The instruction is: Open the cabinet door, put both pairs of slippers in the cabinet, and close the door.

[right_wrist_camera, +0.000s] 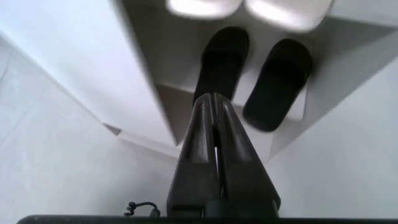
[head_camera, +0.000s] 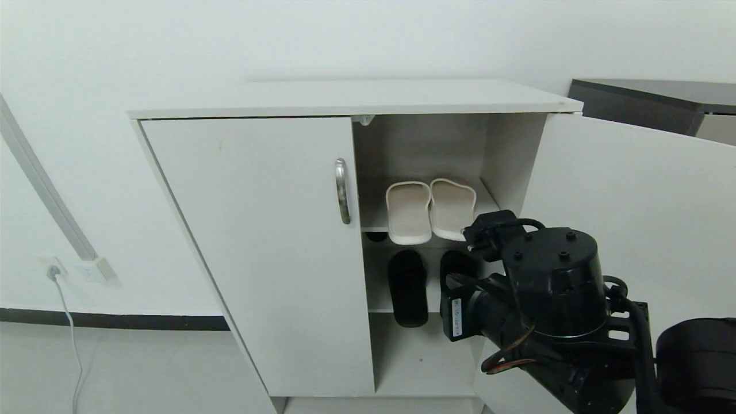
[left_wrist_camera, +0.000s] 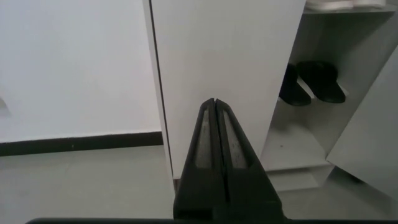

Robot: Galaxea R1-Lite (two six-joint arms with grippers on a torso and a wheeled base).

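The right gripper point(right_wrist_camera: 214, 98) is held shut and empty, just before two black slippers point(right_wrist_camera: 280, 81), which are set side by side on the middle shelf of the cabinet point(head_camera: 356, 98). Two white slippers point(head_camera: 408, 213) are laid on the shelf above, apparently overhanging its edge. The left gripper point(left_wrist_camera: 214, 102) is likewise closed on nothing, faced toward the shut left door point(left_wrist_camera: 217, 56). The right door point(head_camera: 632, 190) is swung open.

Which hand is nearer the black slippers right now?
Right. The right hand hovers close to the black slippers; the left hand is farther off, facing the closed door.
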